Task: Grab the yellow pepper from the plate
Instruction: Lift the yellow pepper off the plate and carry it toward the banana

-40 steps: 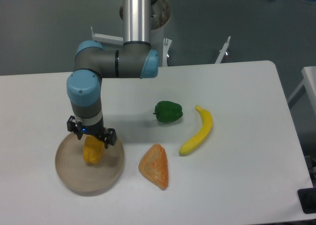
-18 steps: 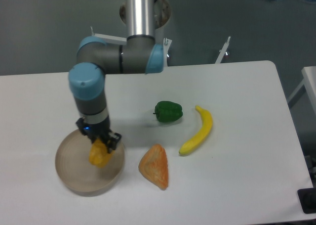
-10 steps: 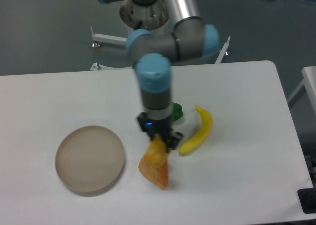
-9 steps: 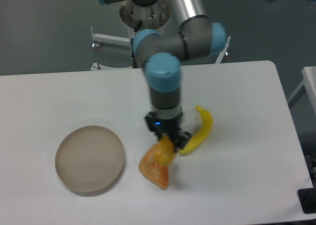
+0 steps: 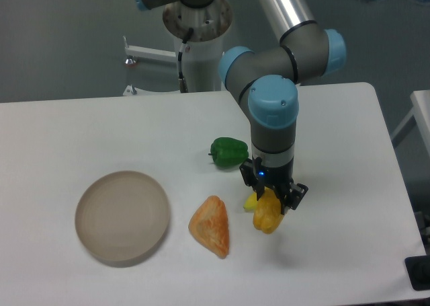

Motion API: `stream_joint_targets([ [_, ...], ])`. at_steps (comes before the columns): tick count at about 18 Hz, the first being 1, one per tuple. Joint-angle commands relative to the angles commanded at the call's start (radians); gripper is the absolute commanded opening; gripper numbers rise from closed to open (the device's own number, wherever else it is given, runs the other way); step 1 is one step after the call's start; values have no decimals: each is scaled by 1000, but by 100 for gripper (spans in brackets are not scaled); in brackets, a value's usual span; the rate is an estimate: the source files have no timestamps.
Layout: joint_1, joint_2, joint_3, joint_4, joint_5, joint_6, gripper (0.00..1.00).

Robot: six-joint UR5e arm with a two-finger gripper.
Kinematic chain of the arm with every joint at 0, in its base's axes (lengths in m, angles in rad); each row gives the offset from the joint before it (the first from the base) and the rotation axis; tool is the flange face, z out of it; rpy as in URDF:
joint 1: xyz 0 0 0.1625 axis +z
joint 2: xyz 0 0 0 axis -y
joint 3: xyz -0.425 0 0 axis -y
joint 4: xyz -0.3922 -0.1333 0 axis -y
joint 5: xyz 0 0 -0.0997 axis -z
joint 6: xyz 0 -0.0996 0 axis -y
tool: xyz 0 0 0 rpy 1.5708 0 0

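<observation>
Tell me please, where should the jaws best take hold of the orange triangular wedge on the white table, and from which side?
Probably from straight above, across the wide end of the orange triangular wedge. It lies flat on the white table, its narrow tip pointing toward the camera, so the two long slanted sides there offer opposing faces. Both sides are free of neighbours.

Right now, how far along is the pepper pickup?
Done: the plate sits bare, and the yellow pepper is off it. In hand: the hand is shut on the pepper, holding it in front of the banana, right of the orange wedge. Nothing of the pickup looks left.
</observation>
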Motion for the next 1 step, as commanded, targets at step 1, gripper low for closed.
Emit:
stream_joint_targets([
  [1,8,0,-2,0,0,0,46],
])
